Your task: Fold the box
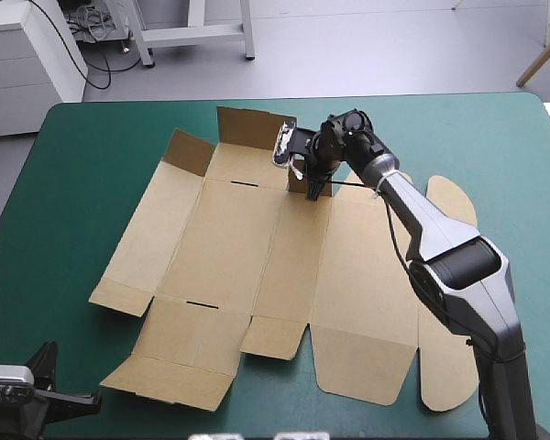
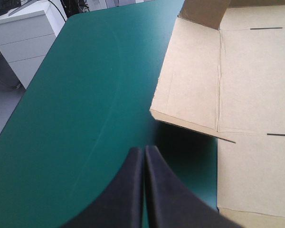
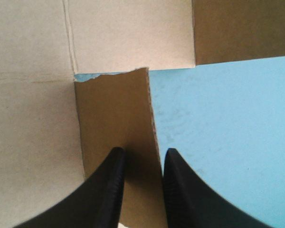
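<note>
The brown box (image 1: 257,247) lies as a cut sheet, mostly flat, on the middle of the table. Its far flap (image 1: 252,126) and a far-left corner flap (image 1: 191,149) stand up. My right gripper (image 1: 313,190) reaches down at the sheet's far edge. In the right wrist view this gripper (image 3: 142,154) is partly open and closing on a small raised flap (image 3: 114,109) of the box (image 3: 33,118). My left gripper (image 1: 73,401) waits off the sheet's near-left corner. In its own view that gripper (image 2: 144,149) is shut on nothing, above bare cover, with the box (image 2: 247,76) ahead and to one side.
The teal-green cover (image 1: 64,183) shows in a wide band left of the sheet and a narrower one along the far edge. The sheet's rounded lid tabs (image 1: 454,206) lie near the right arm's base. A white cabinet (image 1: 27,64) stands beyond the table's far-left corner.
</note>
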